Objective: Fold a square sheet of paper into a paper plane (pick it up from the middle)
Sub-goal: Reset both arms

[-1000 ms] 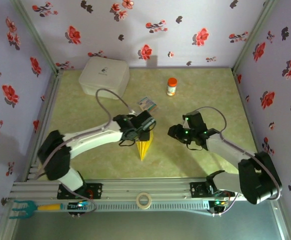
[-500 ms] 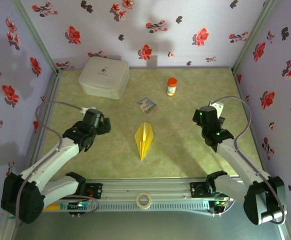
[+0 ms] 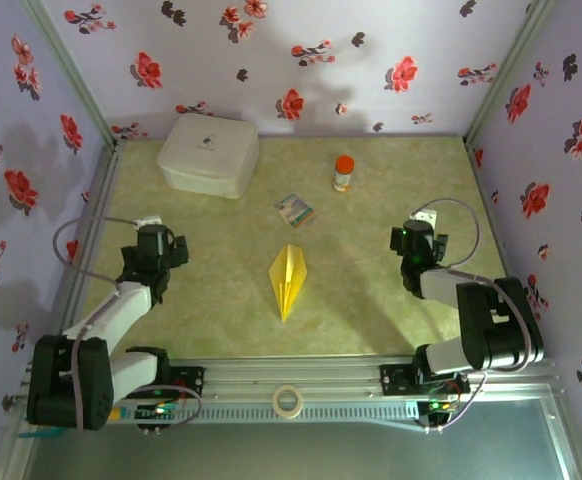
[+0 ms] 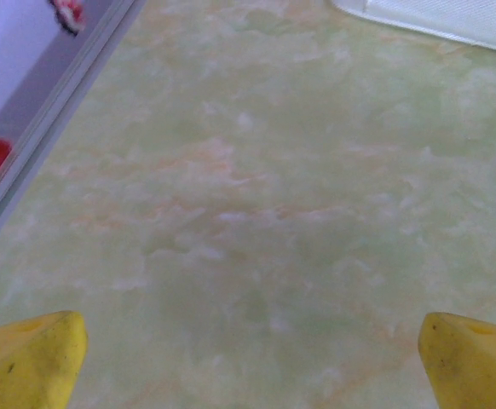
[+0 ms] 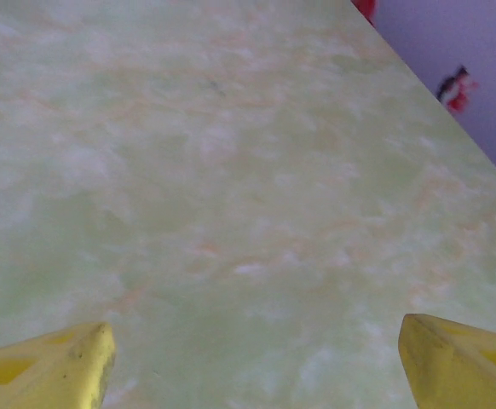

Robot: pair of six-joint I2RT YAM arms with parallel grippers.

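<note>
In the middle of the green marbled table (image 3: 371, 310) lies the slim, pointed yellow paper plane (image 3: 288, 280), seemingly finished, with the left gripper (image 4: 248, 362) and right gripper (image 5: 256, 362) well apart from it, jaws spread wide, empty.

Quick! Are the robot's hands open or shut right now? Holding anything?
Left gripper: open, holding nothing.
Right gripper: open, holding nothing.
</note>
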